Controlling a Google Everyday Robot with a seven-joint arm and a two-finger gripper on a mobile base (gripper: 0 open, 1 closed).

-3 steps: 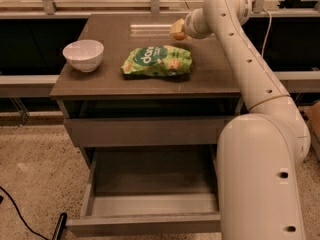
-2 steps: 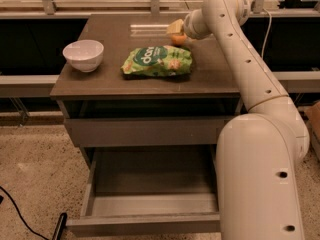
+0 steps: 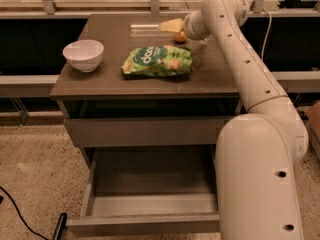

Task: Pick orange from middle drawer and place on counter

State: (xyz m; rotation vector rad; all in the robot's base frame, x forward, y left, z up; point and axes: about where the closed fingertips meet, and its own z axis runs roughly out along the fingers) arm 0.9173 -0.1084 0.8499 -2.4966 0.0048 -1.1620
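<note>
The orange (image 3: 180, 36) is at the back of the counter (image 3: 115, 76), just below and against my gripper (image 3: 171, 26). The gripper reaches in from the right over the counter's far edge, behind the green snack bag. The orange rests on the counter and is not held. The middle drawer (image 3: 150, 204) is pulled out below the counter and shows an empty floor.
A green snack bag (image 3: 157, 61) lies in the middle of the counter. A white bowl (image 3: 83, 54) stands at its left. My white arm (image 3: 260, 149) fills the right side, in front of the cabinet. A black cable (image 3: 22, 216) lies on the floor at the left.
The gripper and the orange have stayed at the back of the counter. The orange now sits slightly lower relative to the gripper.
</note>
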